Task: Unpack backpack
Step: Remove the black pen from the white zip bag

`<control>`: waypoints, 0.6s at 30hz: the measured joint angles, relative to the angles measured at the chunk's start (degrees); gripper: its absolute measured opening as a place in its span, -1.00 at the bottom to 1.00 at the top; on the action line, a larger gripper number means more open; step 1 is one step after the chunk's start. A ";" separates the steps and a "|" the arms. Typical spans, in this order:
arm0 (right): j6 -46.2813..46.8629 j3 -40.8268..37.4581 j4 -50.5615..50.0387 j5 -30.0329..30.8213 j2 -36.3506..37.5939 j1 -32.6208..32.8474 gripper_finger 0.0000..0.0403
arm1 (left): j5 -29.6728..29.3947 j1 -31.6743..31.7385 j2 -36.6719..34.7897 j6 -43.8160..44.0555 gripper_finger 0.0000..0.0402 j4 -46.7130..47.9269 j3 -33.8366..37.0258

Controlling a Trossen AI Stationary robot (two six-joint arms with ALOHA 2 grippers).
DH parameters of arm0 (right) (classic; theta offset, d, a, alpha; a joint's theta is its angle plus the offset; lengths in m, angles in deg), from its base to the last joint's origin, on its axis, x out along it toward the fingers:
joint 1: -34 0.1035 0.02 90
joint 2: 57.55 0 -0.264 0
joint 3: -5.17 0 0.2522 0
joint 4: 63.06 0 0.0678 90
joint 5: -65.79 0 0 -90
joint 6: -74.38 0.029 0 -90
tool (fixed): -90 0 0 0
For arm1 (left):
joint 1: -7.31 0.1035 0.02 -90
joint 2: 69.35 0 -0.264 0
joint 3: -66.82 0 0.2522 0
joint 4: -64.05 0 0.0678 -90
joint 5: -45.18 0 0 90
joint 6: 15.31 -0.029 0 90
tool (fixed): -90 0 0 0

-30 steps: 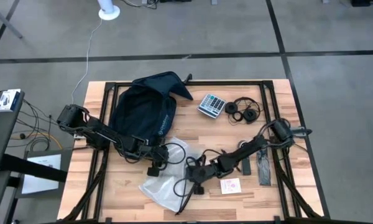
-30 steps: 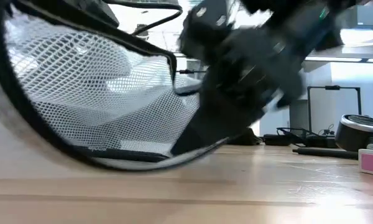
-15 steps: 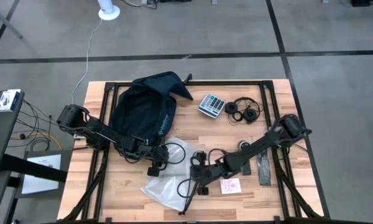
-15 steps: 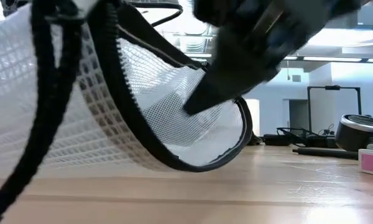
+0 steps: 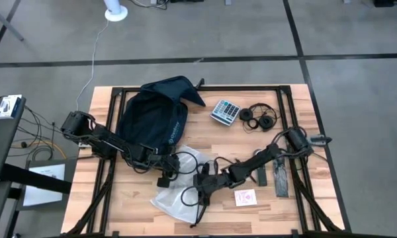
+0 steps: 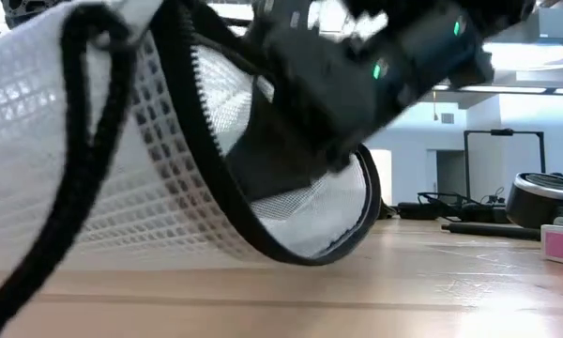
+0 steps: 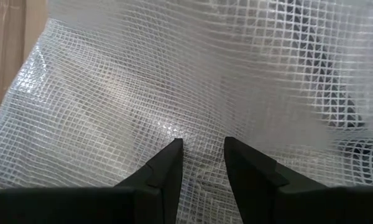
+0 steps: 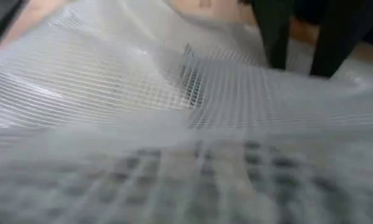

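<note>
Low over the table (image 5: 284,211), stretched almost flat from its base toward the pouch (image 5: 178,192), with the elbow passing along the near edge of the backpack (image 5: 152,116): so for the left arm. At the end of it the left gripper (image 7: 202,144), set at the pouch corner nearest to the backpack, pointing down into the white mesh plastic and clamped on a fold of it, with only a narrow gap left between the two dark fingers (image 7: 168,165). From the other side, also low and long, bent a little at the elbow, the right arm, with the right gripper (image 5: 200,182) pushed against the pouch edge that faces away from the left gripper; from table height, seen as a dark body at the black zipper rim of the pouch, which stands lifted and open there. Whether apart or together, cannot tell for this one; in its own wrist view only blurred mesh close to the lens. Behind the pouch, lying flat and dark navy, well toward the far left part of the table, touching the left arm but not the pouch: the backpack. Farther behind the pouch and to the right, a calculator (image 5: 225,111) and black headphones (image 5: 259,118). Just to the right of the pouch, a small pink card (image 5: 245,197).
</note>
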State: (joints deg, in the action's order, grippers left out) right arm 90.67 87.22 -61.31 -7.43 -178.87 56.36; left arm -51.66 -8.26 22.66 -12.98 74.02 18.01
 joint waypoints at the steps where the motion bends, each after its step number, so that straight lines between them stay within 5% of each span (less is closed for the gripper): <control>1: -0.10 0.00 0.62 -0.08 -1.12 -0.20 0.17 | -0.01 0.00 0.00 0.03 -0.47 0.00 0.00; 6: 0.43 0.18 0.36 0.91 -3.25 -0.25 0.09 | -0.03 0.00 0.00 0.13 -0.47 0.21 -0.02; 12: 0.31 0.77 -5.37 1.57 -2.61 0.56 -0.84 | 0.05 -0.02 0.00 0.30 -0.47 0.24 -0.07; 18: -0.09 6.24 -18.56 0.91 -0.45 1.18 -0.90 | 0.09 -0.02 -0.01 -0.28 -0.47 0.66 -0.09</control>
State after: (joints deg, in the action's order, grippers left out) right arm 90.58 93.46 -79.87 -6.53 -179.32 57.54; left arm -51.57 -8.29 22.64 -13.26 74.68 17.92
